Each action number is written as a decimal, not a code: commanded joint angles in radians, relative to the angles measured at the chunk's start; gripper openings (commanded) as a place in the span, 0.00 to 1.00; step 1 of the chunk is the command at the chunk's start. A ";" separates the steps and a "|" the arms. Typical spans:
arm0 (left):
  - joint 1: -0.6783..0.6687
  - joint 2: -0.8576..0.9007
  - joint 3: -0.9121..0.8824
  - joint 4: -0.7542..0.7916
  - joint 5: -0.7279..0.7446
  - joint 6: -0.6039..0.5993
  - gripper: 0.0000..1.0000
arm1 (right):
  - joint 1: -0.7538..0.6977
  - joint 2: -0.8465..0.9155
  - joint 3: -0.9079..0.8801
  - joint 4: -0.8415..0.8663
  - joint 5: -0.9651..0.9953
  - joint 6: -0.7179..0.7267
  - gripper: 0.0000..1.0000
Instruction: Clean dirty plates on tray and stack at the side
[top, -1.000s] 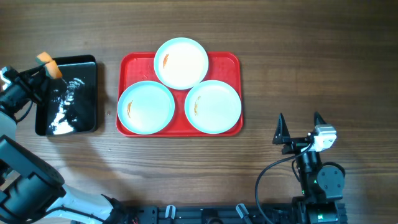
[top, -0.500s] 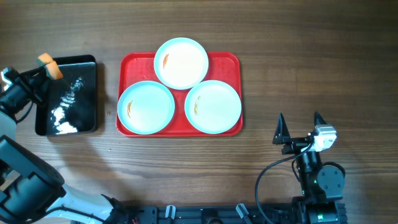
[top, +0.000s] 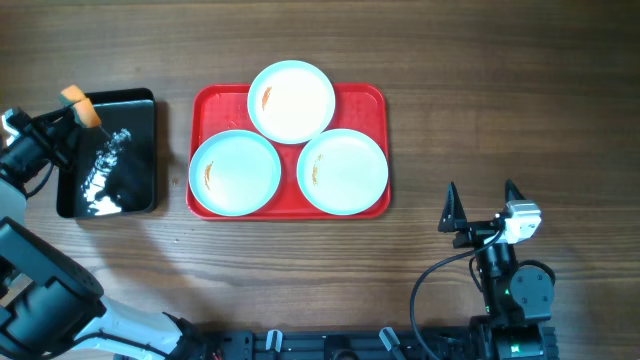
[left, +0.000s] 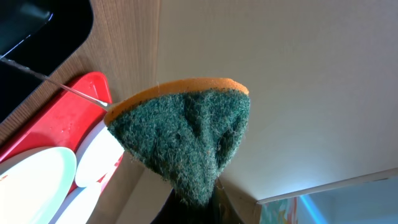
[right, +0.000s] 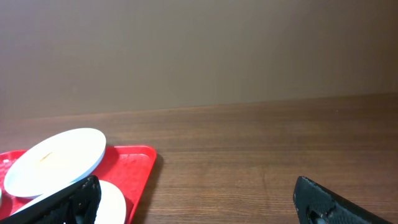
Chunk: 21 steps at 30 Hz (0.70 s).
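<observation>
Three pale plates lie on the red tray (top: 367, 98): one at the back (top: 291, 101), one front left (top: 235, 172), one front right (top: 343, 171), each with a small orange smear. My left gripper (top: 72, 110) is over the black tray's back left corner, shut on an orange-backed green sponge (left: 186, 140), whose orange edge (top: 79, 103) shows from above. The tray (left: 87, 102) and plate rims (left: 37, 177) show at the left of the left wrist view. My right gripper (top: 482, 205) stands open near the front right, with nothing between its fingers (right: 62, 202).
A glossy black tray (top: 135, 135) holding shiny liquid sits left of the red tray. The right arm's base and cables (top: 510, 290) occupy the front right edge. Bare wood surrounds the red tray (right: 134, 163) on the right.
The glints on the liquid in the black tray shift slightly. Neither arm nor any plate has visibly moved.
</observation>
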 joint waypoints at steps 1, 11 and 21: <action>0.004 0.002 0.006 0.000 0.000 0.009 0.04 | -0.004 -0.005 -0.001 0.005 -0.008 0.008 1.00; 0.004 0.002 0.006 -0.001 0.000 0.036 0.04 | -0.004 -0.005 -0.001 0.005 -0.008 0.008 1.00; 0.004 0.002 0.006 0.000 0.000 0.035 0.04 | -0.004 -0.005 -0.001 0.005 -0.008 0.008 1.00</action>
